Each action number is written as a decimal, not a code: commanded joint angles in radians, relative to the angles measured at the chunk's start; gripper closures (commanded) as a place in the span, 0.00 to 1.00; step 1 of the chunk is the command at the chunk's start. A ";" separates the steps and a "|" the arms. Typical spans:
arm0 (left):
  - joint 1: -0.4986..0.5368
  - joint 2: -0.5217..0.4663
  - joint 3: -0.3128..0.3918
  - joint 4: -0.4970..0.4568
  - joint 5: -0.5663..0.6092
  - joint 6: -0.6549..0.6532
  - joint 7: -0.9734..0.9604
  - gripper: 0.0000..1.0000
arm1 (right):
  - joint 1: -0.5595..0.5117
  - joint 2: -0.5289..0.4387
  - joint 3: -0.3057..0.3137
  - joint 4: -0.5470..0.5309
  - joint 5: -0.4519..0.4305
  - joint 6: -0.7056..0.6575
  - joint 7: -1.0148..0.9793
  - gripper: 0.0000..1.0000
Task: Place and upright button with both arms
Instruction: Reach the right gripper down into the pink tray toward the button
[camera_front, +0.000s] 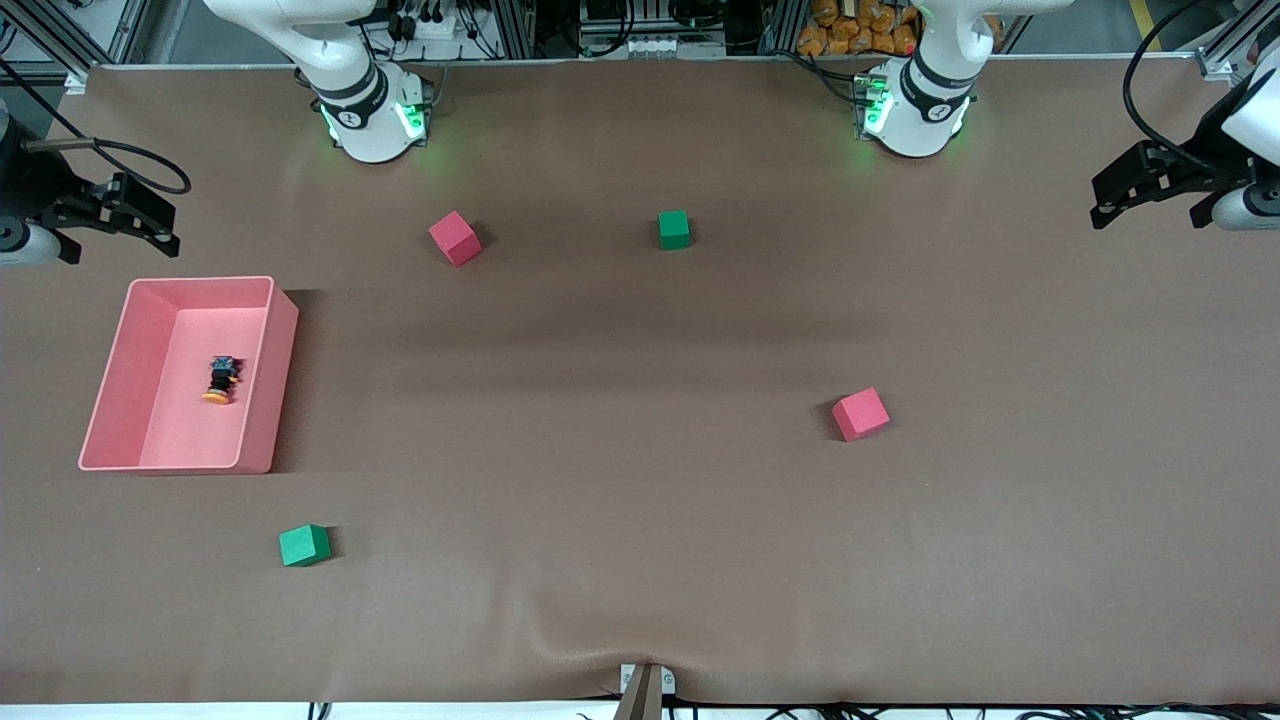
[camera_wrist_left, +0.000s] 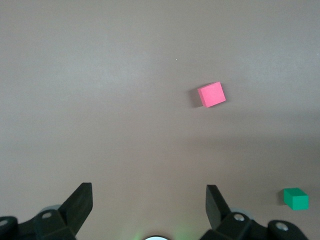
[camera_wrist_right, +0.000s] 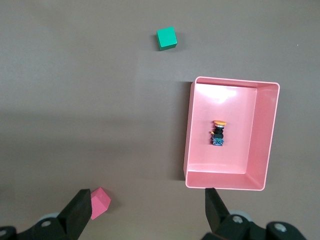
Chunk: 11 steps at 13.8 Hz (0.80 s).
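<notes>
Landmark: we take the pink bin (camera_front: 272, 385), an open rectangular tray lying toward the right arm's end of the brown table (camera_front: 640, 560), as our reference for every place.
Button: we see the button (camera_front: 221, 379) inside the pink bin, lying on its side on the bin floor, orange cap toward the front camera, black body pointing toward the robots' bases; it touches no wall.
Around the button: we see only the bin's four walls about it, and nothing else lies in the bin.
Red cubes: we count two. One red cube (camera_front: 455, 238) lies farther from the front camera than the bin, toward the bases. The other red cube (camera_front: 860, 414) lies well apart from the bin, toward the left arm's end.
Green cubes: we count two. One green cube (camera_front: 304, 545) lies nearer the front camera than the bin, near its corner. The other green cube (camera_front: 674, 229) lies well apart from the bin, up by the bases.
Right gripper: we see the right gripper (camera_wrist_right: 148, 208) hanging in the air just outside the bin's edge, fingers spread wide, holding nothing.
Left gripper: we see the left gripper (camera_wrist_left: 149, 204) over the table's other end, well apart from the bin, fingers spread wide and empty; this arm waits.
Counts: one button, one bin, four cubes, two arms.
</notes>
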 joint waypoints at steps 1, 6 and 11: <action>0.005 0.007 -0.006 0.022 0.017 -0.010 0.002 0.00 | 0.000 -0.022 0.002 -0.018 -0.017 -0.002 0.015 0.00; 0.008 0.007 -0.006 0.022 0.016 -0.010 0.007 0.00 | -0.006 -0.007 -0.004 0.002 -0.019 -0.001 0.006 0.00; 0.000 0.001 -0.013 0.021 0.011 -0.010 -0.014 0.00 | -0.051 0.096 -0.007 0.003 -0.055 0.071 0.005 0.00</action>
